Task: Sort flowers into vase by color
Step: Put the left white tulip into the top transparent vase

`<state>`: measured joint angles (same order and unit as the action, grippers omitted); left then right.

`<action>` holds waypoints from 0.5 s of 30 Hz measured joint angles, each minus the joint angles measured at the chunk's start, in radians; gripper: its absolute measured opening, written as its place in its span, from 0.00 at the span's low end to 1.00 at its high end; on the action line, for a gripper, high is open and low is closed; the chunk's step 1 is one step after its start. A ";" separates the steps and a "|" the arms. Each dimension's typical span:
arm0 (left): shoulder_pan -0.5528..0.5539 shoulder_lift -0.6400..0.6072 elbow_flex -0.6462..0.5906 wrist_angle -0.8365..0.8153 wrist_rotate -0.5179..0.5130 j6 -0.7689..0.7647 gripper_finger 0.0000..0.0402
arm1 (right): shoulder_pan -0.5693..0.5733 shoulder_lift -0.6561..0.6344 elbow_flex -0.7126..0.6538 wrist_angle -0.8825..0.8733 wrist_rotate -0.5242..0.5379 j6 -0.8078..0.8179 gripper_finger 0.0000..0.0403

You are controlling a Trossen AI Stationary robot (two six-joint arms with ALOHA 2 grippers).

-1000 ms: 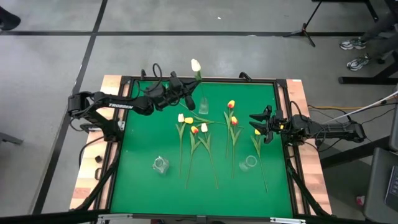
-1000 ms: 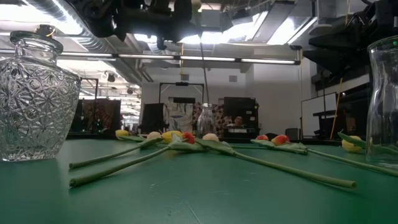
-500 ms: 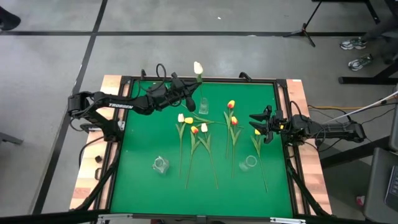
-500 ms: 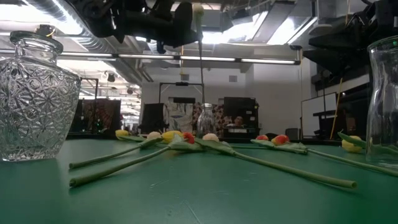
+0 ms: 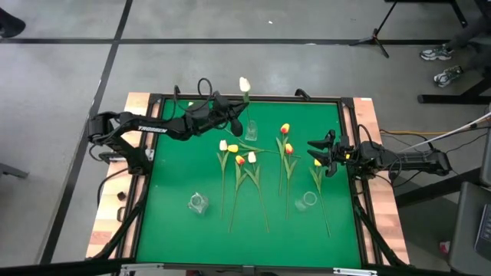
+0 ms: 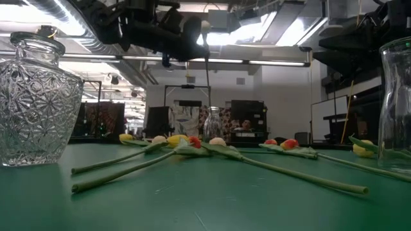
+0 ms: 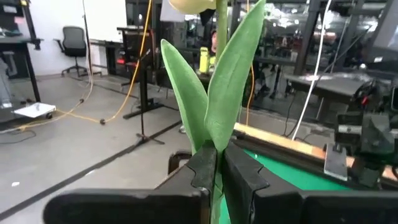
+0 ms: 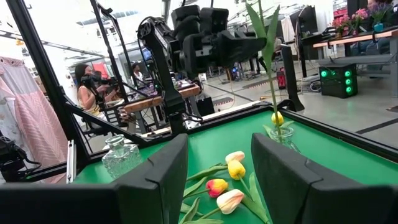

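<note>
My left gripper (image 5: 232, 115) is over the table's far middle, shut on a creamy white tulip (image 5: 244, 84) that stands upright. Its thin stem (image 6: 207, 83) runs down to the mouth of a small clear vase (image 6: 212, 125), also seen from above as the vase (image 5: 251, 130). Several other tulips (image 5: 253, 165), yellow, white and orange-red, lie flat on the green mat (image 5: 176, 169). My right gripper (image 5: 318, 153) waits open at the table's right edge, nothing between its fingers (image 8: 158, 180). My left gripper pinches the tulip's stem between its two fingers (image 7: 202, 171), right below where the two leaves join it (image 7: 215, 149). The fingers come level from the table's left and lie across the stem. The tulip is upright, head up, its lower stem hanging toward the vase.
Two more clear glass vases stand nearer the front: a cut-glass one (image 5: 199, 202) at the left and a plain one (image 5: 306, 201) at the right. A dark frame (image 5: 349, 138) borders the mat. People and equipment show in the room beyond.
My left gripper has come down a little toward the small vase and tipped closer to level, carrying the white tulip with it. The tulip stays upright, and its head has sunk into the low view.
</note>
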<state>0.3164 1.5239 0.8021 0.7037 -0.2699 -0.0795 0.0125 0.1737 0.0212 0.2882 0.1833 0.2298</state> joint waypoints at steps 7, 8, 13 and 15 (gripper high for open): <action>0.005 0.032 0.000 -0.005 0.002 0.008 0.05 | 0.000 0.000 0.000 0.001 0.003 0.000 0.44; 0.005 0.034 0.000 -0.005 0.002 0.008 0.05 | 0.000 0.000 0.000 0.001 0.006 0.000 0.44; 0.004 0.035 0.000 -0.007 -0.037 0.000 0.05 | 0.000 0.000 0.000 -0.001 0.007 0.000 0.44; 0.004 0.035 0.000 -0.009 -0.087 0.001 0.05 | 0.000 0.000 0.000 -0.001 0.007 0.000 0.44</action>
<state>0.3204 1.5589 0.8021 0.6944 -0.3571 -0.0781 0.0128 0.1738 0.0212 0.2871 0.1905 0.2298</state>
